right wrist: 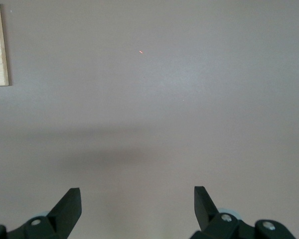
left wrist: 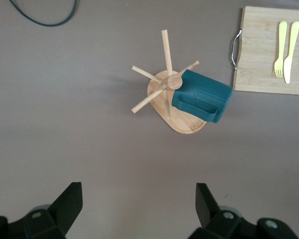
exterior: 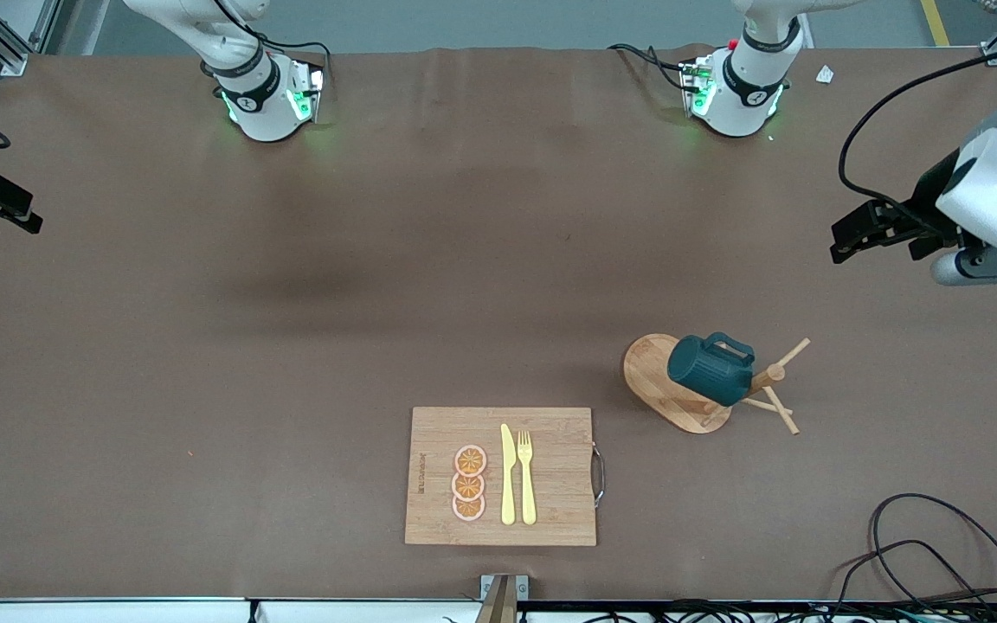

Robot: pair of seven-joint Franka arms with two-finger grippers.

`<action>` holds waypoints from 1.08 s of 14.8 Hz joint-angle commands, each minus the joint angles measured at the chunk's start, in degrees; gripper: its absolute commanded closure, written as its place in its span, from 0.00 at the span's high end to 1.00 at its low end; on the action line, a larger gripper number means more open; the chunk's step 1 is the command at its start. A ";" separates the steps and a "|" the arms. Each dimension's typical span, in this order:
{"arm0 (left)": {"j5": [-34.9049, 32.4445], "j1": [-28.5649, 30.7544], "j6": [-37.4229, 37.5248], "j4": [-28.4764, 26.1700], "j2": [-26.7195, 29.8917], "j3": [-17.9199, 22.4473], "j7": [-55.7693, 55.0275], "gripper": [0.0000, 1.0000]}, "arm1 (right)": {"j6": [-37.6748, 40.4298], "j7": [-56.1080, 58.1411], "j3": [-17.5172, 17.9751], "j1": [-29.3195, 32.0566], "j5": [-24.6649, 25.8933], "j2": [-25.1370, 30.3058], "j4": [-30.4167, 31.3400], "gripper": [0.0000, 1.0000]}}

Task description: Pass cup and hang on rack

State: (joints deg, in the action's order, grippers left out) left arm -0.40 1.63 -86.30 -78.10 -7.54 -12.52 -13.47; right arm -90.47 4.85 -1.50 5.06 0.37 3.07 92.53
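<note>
The rack (exterior: 680, 394) stands beside the board (exterior: 498, 476), toward the left arm's end. The cup (exterior: 710, 369) is hung on a peg. Both the left gripper (left wrist: 138, 209) and right gripper (right wrist: 137, 209) are held open, empty, over bare table; the arms should be kept clear so the cup is not knocked.

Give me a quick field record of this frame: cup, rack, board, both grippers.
cup: dark teal, hanging on a peg of the rack
rack: wooden mug tree, toward the left arm's end of the table
cutting board: nearer the front camera than the rack; holds knife, fork, three orange slices
left gripper: open, empty, up above the table, clear of the rack
right gripper: open, empty, over bare table
</note>
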 commanded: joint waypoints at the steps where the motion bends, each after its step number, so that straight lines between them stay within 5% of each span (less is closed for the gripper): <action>1: -0.48 -4.69 0.34 -0.91 2.00 5.57 1.34 1.00 | 0.56 0.60 0.45 0.39 0.68 0.00 -0.51 1.00; 3: -0.57 -6.10 0.17 -2.92 4.18 6.81 1.25 1.00 | 0.56 0.60 0.36 0.39 0.68 0.00 -0.51 1.00; 7: -0.57 -7.43 -7.12 -15.13 12.88 9.01 1.34 1.00 | 0.56 0.60 0.45 0.39 0.68 0.00 -0.51 1.00; 16: 2.51 -4.70 -7.66 -15.15 12.46 9.80 8.10 1.00 | 0.56 0.60 0.45 0.39 0.68 0.00 -0.51 1.00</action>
State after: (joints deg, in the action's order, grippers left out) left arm 1.67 -2.77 -93.11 -92.25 3.97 -3.07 -6.19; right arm -90.47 4.91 -1.46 5.05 0.38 3.07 92.53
